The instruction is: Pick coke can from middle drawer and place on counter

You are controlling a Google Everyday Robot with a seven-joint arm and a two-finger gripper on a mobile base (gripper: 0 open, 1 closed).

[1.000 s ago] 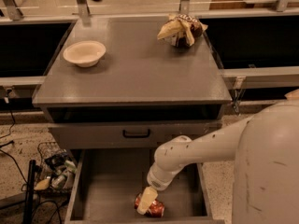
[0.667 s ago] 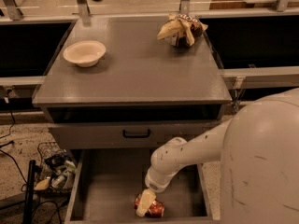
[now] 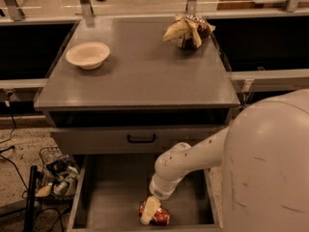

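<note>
1. The red can (image 3: pixel 163 217) lies on its side on the grey floor of the open drawer (image 3: pixel 111 197), close to the drawer's front edge and a little right of its middle.
2. The tool (image 3: pixel 150 211) is down in the drawer right at the can, and a pale cream part of it crosses the can's left half. It is in contact with the can or just in front of it. The tool is spread, but I cannot tell whether it is pressed onto the can.
3. The white arm (image 3: pixel 179 164) comes in from the right, bends at a rounded joint above the drawer and drops down to the tool.
4. The robot's large white body (image 3: pixel 273 168) fills the lower right and leaves most of the drawer's right side in view.
5. Above the open drawer sits a closed grey drawer front (image 3: pixel 96 140) with a black handle (image 3: pixel 141 138).
6. Above that is the flat grey surface (image 3: pixel 145 81).
7. A cream bowl (image 3: pixel 88 55) stands upright near the surface's back left corner.
8. A crumpled brown-and-yellow snack bag (image 3: pixel 189 30) rests near the back right corner, well apart from the bowl.
9. On the floor to the left of the drawer is a wire basket (image 3: pixel 54 174) holding mixed clutter, with a dark post (image 3: pixel 31 197) just beside it.
</note>
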